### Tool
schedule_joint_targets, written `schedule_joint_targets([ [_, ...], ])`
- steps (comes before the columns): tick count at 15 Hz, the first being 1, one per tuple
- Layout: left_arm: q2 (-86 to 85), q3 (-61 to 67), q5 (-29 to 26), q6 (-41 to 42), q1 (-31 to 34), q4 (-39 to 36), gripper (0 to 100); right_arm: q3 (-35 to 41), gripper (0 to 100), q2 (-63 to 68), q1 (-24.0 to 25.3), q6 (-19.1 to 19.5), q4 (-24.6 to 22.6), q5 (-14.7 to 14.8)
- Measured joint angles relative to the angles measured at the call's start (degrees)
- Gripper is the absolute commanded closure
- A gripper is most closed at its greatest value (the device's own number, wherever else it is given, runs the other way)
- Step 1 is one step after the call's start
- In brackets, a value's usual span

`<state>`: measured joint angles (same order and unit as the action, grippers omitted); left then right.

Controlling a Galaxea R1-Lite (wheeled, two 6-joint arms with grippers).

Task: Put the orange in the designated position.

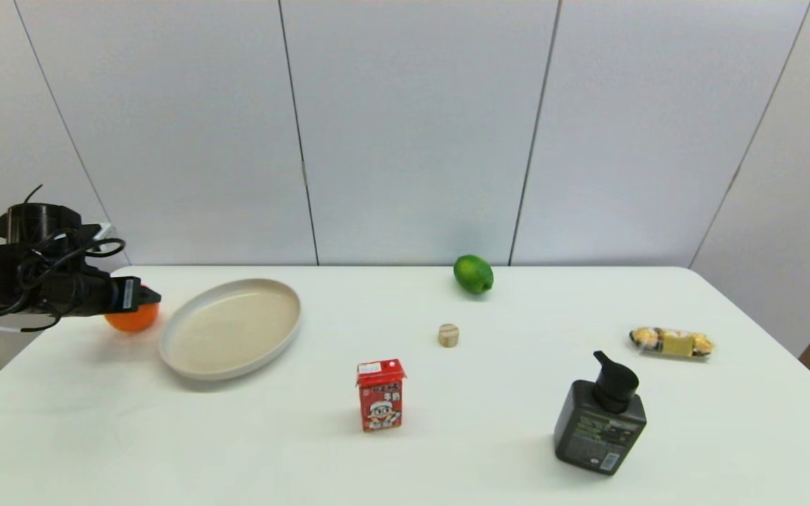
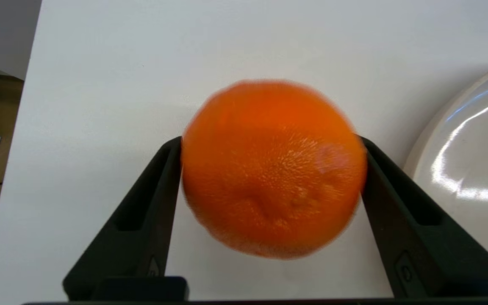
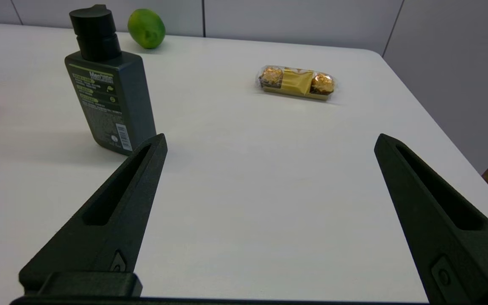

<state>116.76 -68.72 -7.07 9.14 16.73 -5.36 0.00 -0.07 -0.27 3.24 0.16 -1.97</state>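
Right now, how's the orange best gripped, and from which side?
Across its widest middle, as the left gripper has it: one finger on each flank of the orange, coming in from the table's left edge, away from the plate beside it. A round fruit slips unless pinched at the equator.

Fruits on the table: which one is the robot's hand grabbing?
The orange. The left gripper has a finger pressed on each side of it, beside the plate. The smaller green lime sits alone at the table's far edge.
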Motion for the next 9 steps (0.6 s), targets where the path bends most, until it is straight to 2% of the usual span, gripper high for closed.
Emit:
schedule_joint_targets([
  [4, 0.0, -0.5, 0.1, -0.1, 0.1, -0.1, 0, 0.0, 0, 0.0, 0.0, 0.0, 0.0, 0.0],
  [9, -5.7, -8.3, -0.2, -0.5, -0.3, -0.9, 0, 0.0, 0, 0.0, 0.0, 0.0, 0.0, 0.0],
])
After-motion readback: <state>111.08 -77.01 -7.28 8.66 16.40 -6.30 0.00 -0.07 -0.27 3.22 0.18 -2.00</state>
